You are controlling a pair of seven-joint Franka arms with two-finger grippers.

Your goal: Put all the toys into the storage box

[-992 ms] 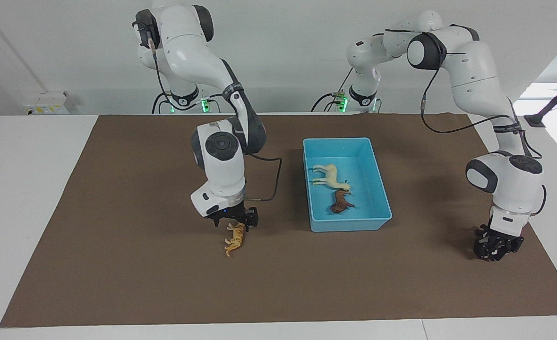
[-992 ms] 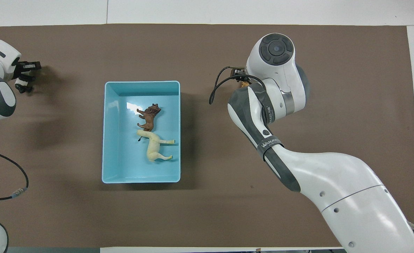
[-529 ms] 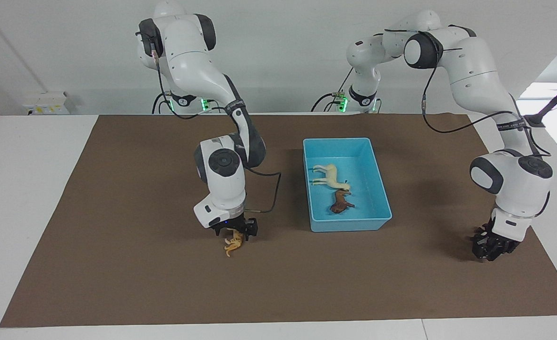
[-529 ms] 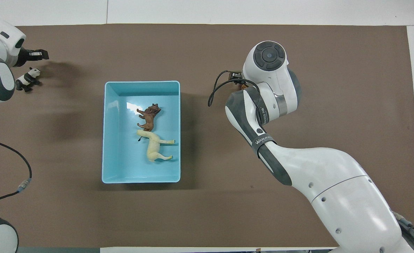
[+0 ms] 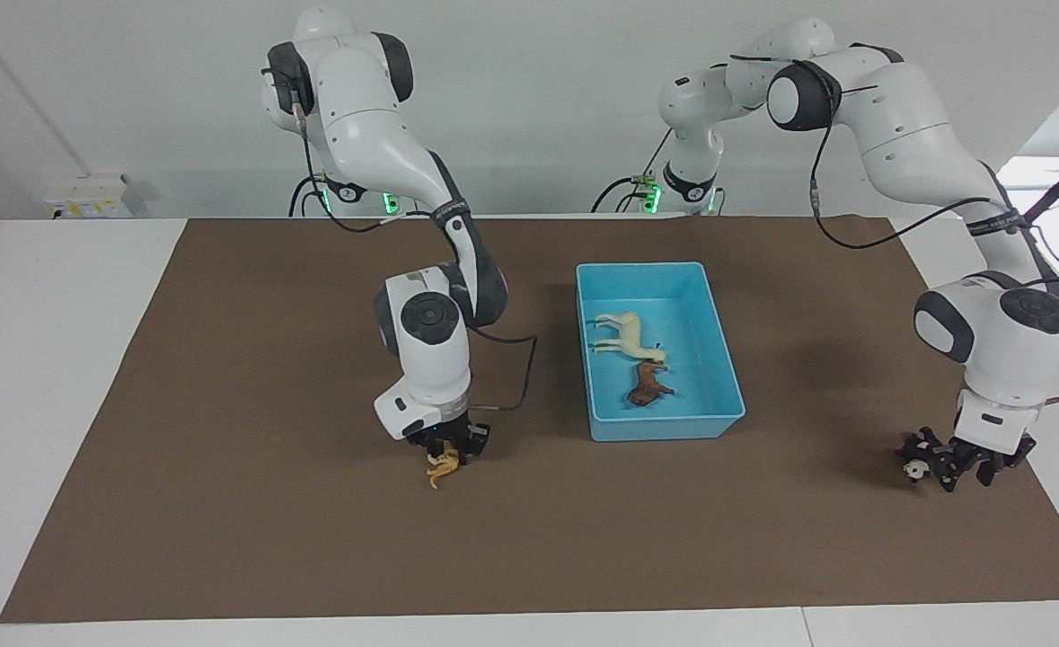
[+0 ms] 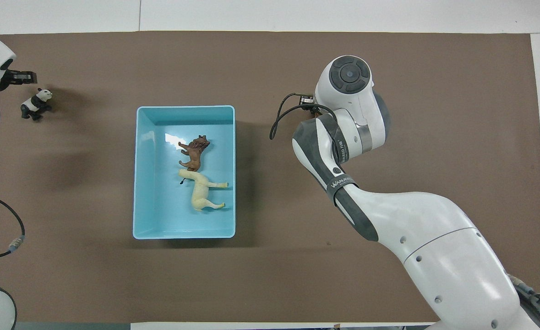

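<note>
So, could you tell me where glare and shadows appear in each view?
Overhead view: white glare patch on the storage box floor beside the lion; soft shadow on the mat along the box's side toward the right arm. Facing view: no glare in the box; dark shadow beside the panda.

Taking twelve o'clock as straight away from the robots, the storage box (image 6: 185,108) sits mid-desk (image 6: 91,284). Inside it, the lion (image 6: 194,153) touches the horse (image 6: 201,192) at its twelve. The panda (image 6: 36,103) lies at the box's ten o'clock, just beside the left claw (image 5: 967,467). The tiger (image 5: 442,467) lies at two o'clock, under the right claw (image 5: 448,449).
</note>
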